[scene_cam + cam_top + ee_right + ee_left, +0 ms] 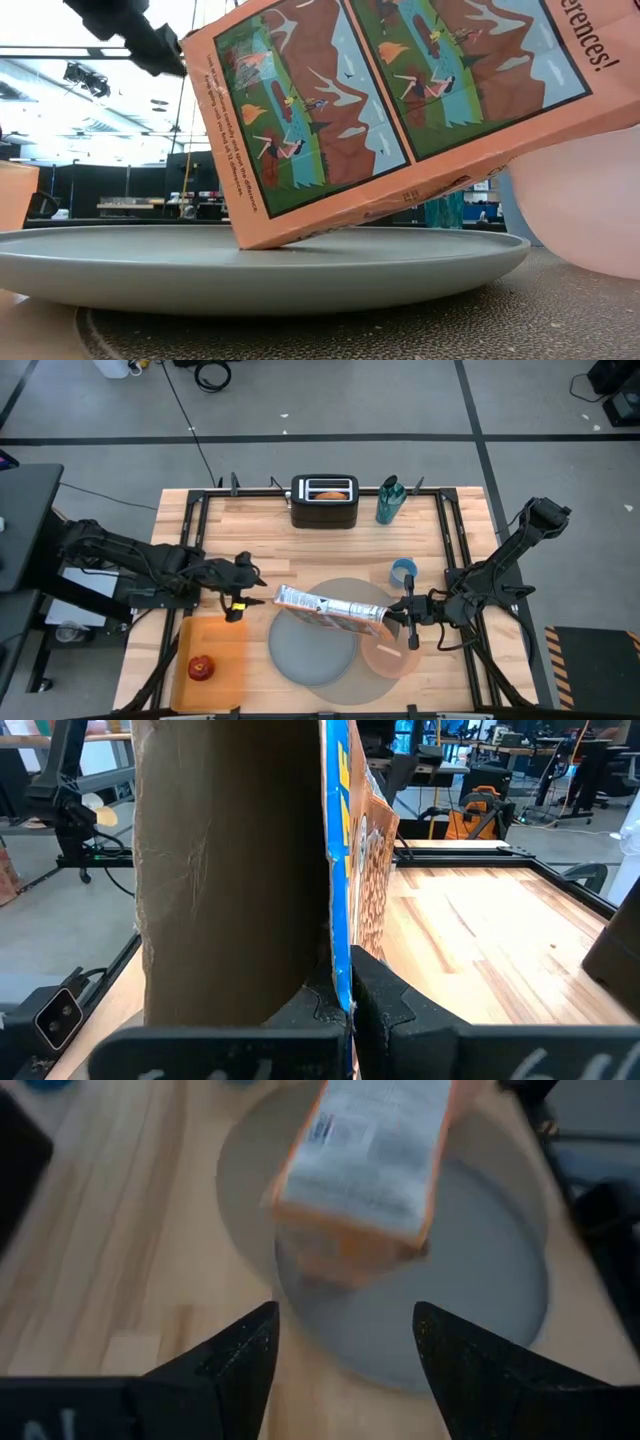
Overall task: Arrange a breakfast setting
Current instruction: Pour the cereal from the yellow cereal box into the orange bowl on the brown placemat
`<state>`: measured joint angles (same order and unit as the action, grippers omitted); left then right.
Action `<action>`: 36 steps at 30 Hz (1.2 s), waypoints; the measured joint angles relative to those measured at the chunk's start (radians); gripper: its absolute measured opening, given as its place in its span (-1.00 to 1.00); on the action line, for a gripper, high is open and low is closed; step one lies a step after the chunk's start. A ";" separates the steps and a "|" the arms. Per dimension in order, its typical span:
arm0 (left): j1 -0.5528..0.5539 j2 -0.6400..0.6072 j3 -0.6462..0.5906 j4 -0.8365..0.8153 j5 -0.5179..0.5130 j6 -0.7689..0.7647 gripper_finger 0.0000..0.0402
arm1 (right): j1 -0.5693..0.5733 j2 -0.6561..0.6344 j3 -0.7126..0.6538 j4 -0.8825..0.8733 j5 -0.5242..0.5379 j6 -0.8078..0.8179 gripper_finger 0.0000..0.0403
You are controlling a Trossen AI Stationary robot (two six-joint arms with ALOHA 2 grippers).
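A: From above, why is the box point(332, 609) tipped like that?

B: The right end effector point(402, 616) is clamped on one end flap, and the far end slopes away from it over the plate point(312, 650) on the mat point(365, 592). I judge it is being held still for the left end effector to take. The bowl point(388, 655) sits just below that end effector, the cup point(403, 571) just beyond it.

A: And the left one?

B: The left end effector point(240, 581) hovers with fingers apart, empty, facing the box's free end. The apple point(201, 667) lies on the tray point(228, 660) behind it, well apart.

A: Low view?

B: One corner of the box looks to rest on or just over the plate rim; I cannot tell which. The bowl bulges beside it.

A: Wrist views?

B: Ahead of the left fingers point(232, 1365) lie the box and plate. The right one shows the flap pinched between its shut fingers.

A: Surface and room?

B: A wooden counter point(250, 530) in a dark frame, toaster point(324, 501) and bottle point(389, 501) at the far edge. Beyond it are grey floor, cables and workshop benches.
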<state>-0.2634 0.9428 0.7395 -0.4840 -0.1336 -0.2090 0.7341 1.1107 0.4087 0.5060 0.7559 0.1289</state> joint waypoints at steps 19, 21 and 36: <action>0.048 0.268 -0.108 0.364 0.082 0.031 0.75 | 0.000 0.000 -0.001 -0.010 0.000 0.004 -0.96; 0.051 0.290 -0.108 0.415 0.082 0.052 0.76 | 0.000 0.000 -0.001 -0.010 0.000 0.005 -0.96; 0.051 0.323 -0.344 0.986 0.086 0.112 0.46 | -0.001 0.000 -0.001 -0.011 0.001 0.007 -0.96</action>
<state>-0.2123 1.2655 0.3953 0.5023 -0.0474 -0.0967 0.7334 1.1109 0.4080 0.4952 0.7567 0.1360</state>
